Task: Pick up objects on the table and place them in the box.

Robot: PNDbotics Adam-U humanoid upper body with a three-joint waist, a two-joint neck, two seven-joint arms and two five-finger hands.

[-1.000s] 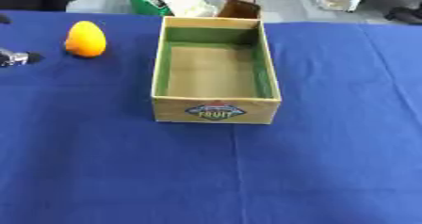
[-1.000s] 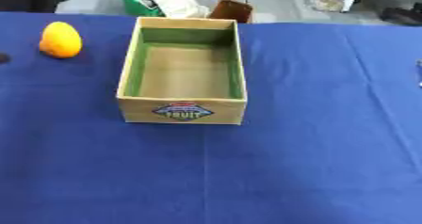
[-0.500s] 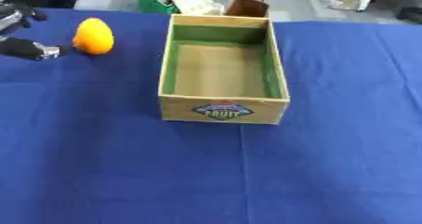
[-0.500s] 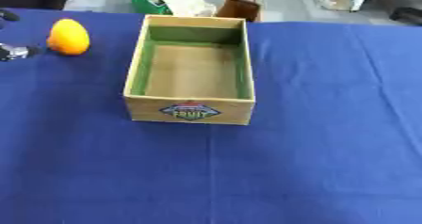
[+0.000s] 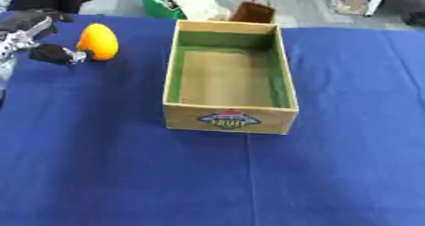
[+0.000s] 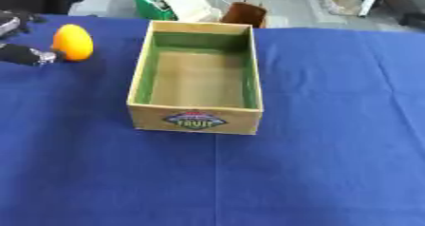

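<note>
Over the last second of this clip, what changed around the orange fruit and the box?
The left hand has come in from the left edge toward the orange fruit; its fingertips now sit right beside the fruit, open on either side, not yet closed on it. The camera shifted a little too. The fruit is in the same spot on the blue cloth, and the box is unmoved and holds nothing.

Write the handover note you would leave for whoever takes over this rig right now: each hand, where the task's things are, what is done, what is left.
Left hand: at the table's far left, fingers spread beside the orange fruit, not closed round it.
Right hand: not in view.
Box: mid-table on the blue cloth, nothing inside.
Done: nothing placed yet.
Left: grasp the fruit, lift it, and set it in the box.
</note>
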